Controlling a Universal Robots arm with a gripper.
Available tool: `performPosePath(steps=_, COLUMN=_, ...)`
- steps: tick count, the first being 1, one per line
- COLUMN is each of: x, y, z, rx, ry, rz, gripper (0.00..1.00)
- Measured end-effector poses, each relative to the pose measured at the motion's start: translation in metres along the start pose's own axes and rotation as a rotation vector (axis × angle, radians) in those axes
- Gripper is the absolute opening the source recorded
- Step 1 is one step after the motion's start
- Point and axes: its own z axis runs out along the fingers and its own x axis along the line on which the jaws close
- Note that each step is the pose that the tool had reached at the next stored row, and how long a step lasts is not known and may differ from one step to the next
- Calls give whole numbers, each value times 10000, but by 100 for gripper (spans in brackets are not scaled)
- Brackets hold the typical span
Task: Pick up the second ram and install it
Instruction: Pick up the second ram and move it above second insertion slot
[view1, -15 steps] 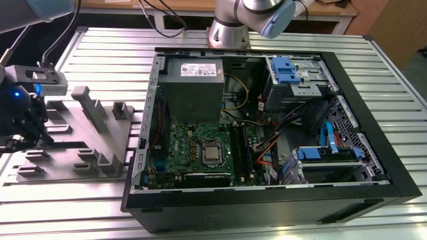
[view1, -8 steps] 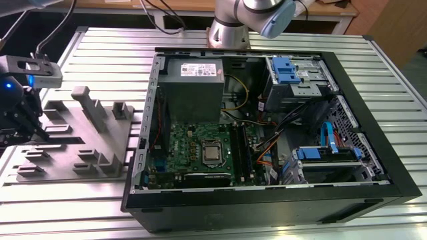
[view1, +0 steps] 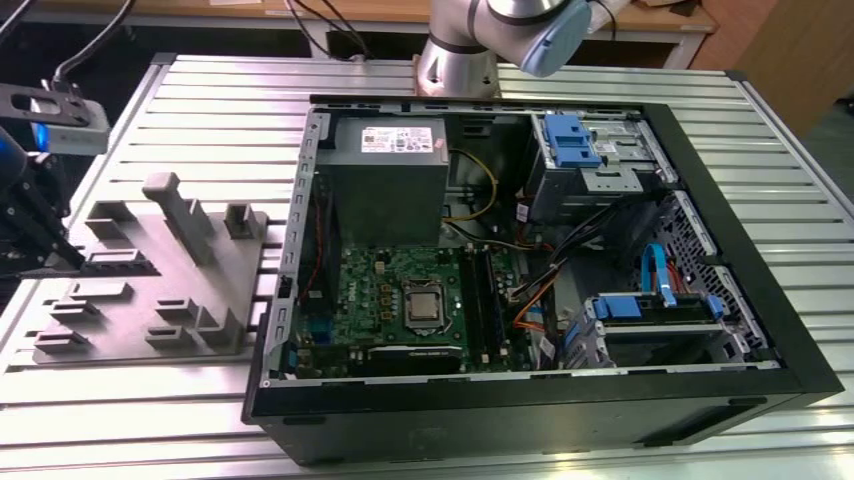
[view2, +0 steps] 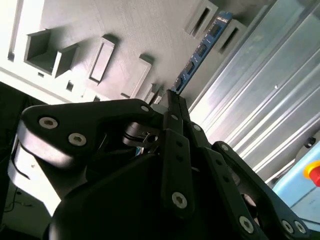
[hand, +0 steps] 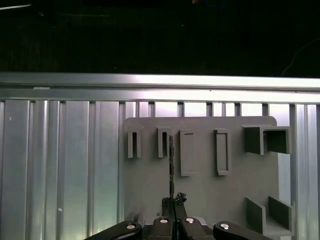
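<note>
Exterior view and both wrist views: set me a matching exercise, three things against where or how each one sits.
Things:
1. second ram
2. grey tray
3. computer case

Places or states:
A. on the slatted table, at the exterior view's left
B. lying open, motherboard exposed
C. gripped in the gripper

Pairs: 1-C, 2-A, 3-B

Ribbed metal table (view1: 200, 90), grey tray (view1: 120, 305) on it; beside it — open computer case (view1: 467, 415)
</note>
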Motion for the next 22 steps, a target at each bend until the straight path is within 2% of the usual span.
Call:
performPosePath(steps=4, x=-4, y=2, z=-87, rx=2, ry=-1, rz=0, gripper=8)
performPosePath(steps=11, x=-5, y=3, z=-93, rx=1, ry=0, rz=0, gripper=8)
performPosePath(steps=13, x=-6, y=3, z=-118, rx=0, ry=1, rz=0, gripper=8)
performPosePath(steps=22, x=-17, y=8, z=-338, rx=2, ry=0, rz=0, gripper=8)
